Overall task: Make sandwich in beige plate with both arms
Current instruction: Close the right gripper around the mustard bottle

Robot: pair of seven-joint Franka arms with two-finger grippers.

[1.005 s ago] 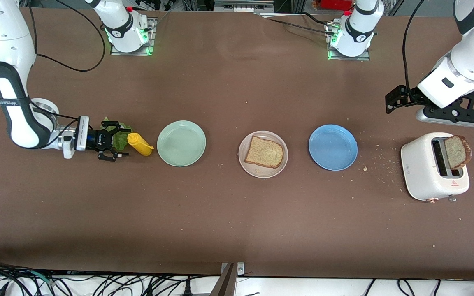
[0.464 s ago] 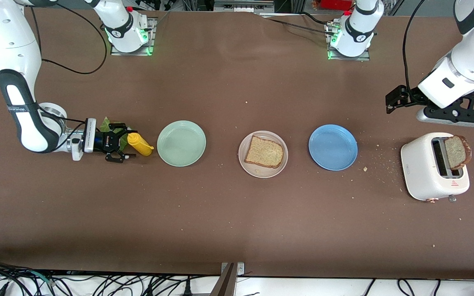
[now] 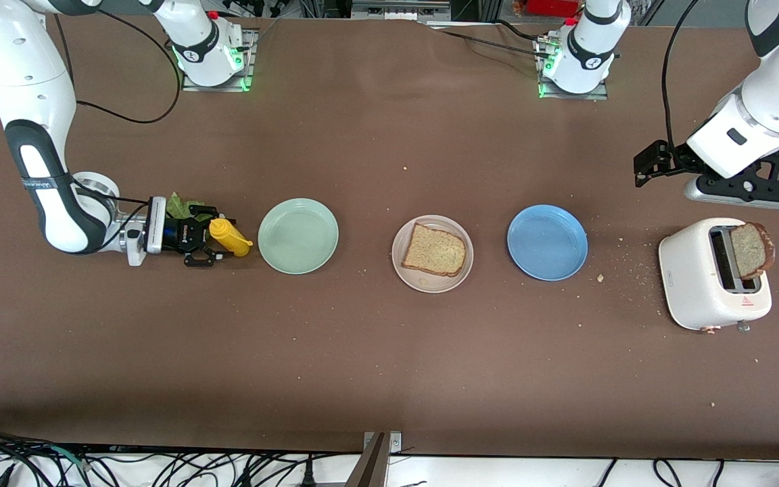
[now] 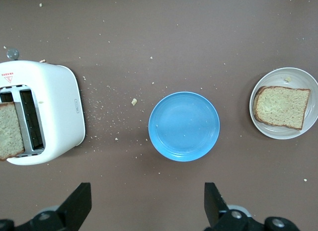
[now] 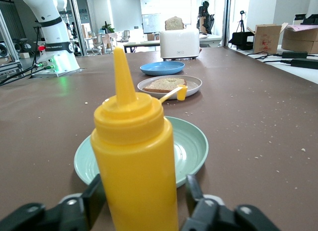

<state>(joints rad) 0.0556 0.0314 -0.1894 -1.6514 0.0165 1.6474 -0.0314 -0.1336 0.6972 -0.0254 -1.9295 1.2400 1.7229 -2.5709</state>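
One toast slice on the beige plate; right gripper straddling the mustard bottle.

The beige plate (image 3: 432, 253) sits mid-table between the mint-green plate (image 3: 298, 236) and the blue plate (image 3: 547, 242), bearing one toast slice (image 3: 434, 249). A second slice (image 3: 751, 250) stands in the white toaster (image 3: 713, 274) at the left arm's end. The lettuce leaf (image 3: 181, 204) lies beside the yellow mustard bottle (image 3: 229, 237). The right gripper (image 3: 208, 238) has its fingers (image 5: 195, 191) either side of the bottle; contact cannot be confirmed. The left gripper (image 4: 146, 203) waits above the table near the toaster, jaws spread, holding nothing.
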